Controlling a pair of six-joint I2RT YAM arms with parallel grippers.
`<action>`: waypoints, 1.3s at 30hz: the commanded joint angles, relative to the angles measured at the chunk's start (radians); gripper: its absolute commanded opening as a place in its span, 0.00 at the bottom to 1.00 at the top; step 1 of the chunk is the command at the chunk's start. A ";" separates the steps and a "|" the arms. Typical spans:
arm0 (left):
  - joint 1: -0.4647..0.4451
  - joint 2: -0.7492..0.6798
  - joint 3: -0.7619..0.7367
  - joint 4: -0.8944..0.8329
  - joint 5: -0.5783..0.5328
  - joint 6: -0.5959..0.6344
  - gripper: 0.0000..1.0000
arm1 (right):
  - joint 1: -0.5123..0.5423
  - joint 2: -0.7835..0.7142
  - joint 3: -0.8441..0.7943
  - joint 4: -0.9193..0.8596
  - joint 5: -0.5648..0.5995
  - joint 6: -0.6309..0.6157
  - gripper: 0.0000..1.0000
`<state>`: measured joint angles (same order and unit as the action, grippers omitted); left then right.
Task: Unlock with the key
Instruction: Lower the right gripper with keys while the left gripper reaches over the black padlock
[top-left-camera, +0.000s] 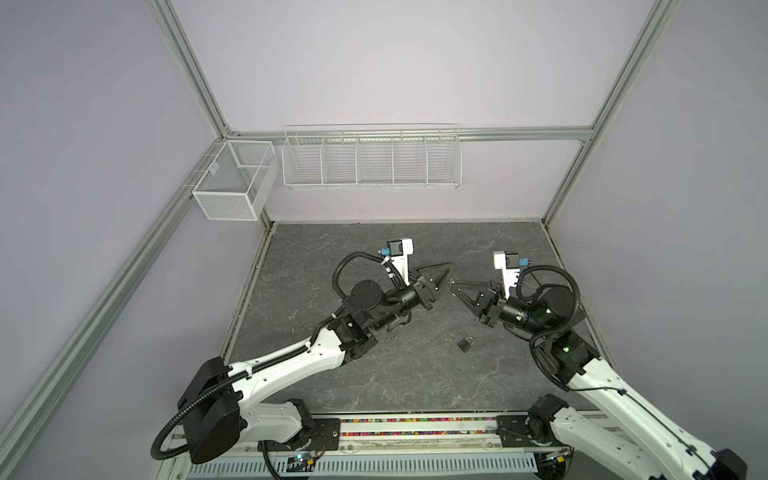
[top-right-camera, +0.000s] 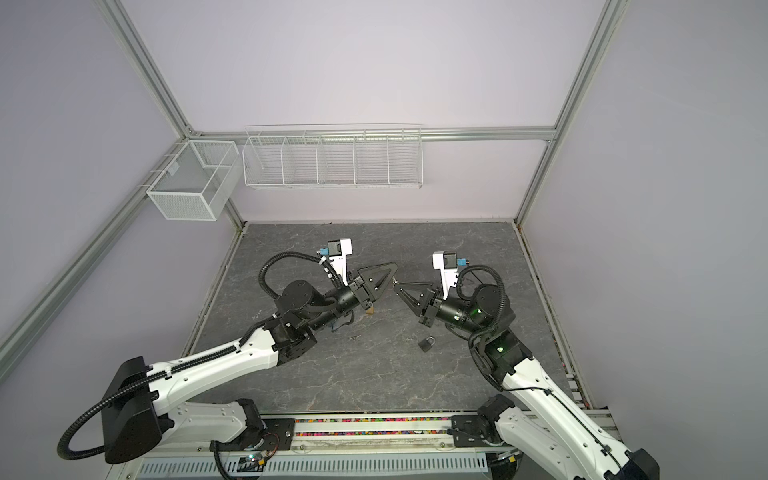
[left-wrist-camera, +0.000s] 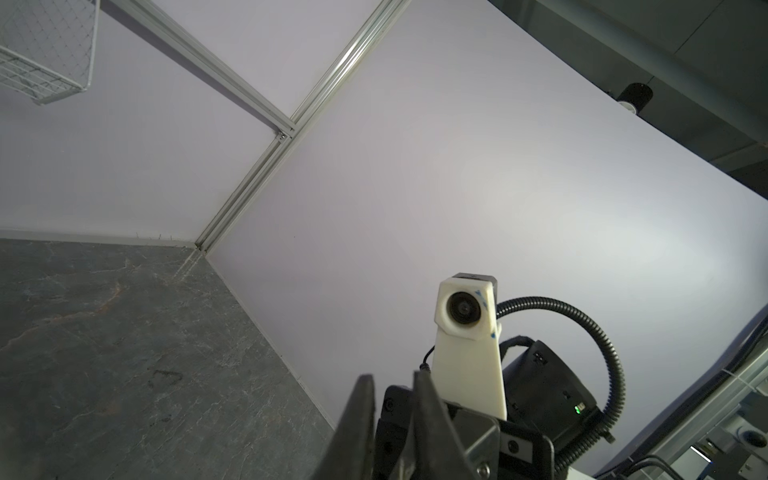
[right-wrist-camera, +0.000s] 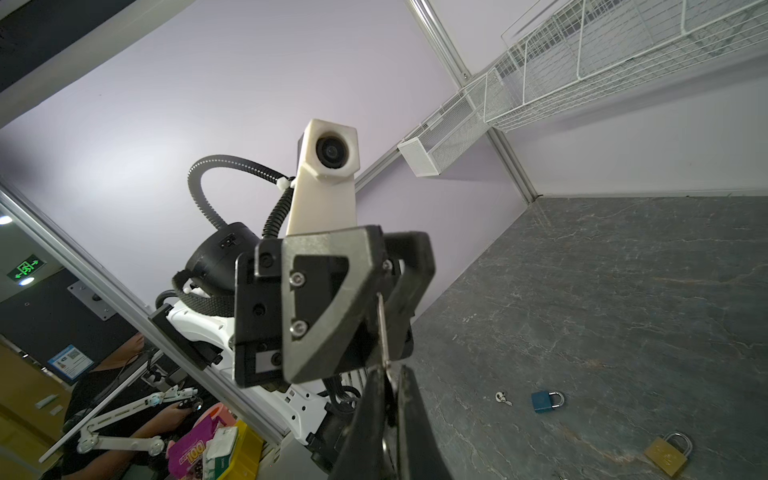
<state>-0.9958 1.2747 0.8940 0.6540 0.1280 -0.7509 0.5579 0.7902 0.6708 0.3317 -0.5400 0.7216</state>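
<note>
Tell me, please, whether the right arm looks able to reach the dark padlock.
Probably yes: the dark padlock lies uncovered on the table, close beside the right arm. Its jaws are shut on the key, though, so it could touch but not grasp.

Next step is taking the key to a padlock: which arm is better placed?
Right. The right gripper pinches the key in its fingers, the left gripper stands open around it, and the dark padlock lies nearer the right gripper.
</note>
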 joint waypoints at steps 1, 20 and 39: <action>0.020 -0.044 0.026 -0.062 -0.013 0.016 0.63 | -0.003 -0.042 0.004 -0.162 0.066 -0.118 0.06; -0.001 0.062 0.137 -0.751 -0.108 0.136 0.66 | -0.003 -0.330 0.059 -0.968 0.396 -0.212 0.06; -0.134 0.606 0.520 -1.112 -0.133 0.408 0.63 | -0.002 -0.244 0.094 -1.345 0.584 -0.020 0.07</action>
<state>-1.1088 1.8282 1.3495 -0.3496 0.0208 -0.4335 0.5579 0.5629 0.7952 -0.9939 0.0303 0.6701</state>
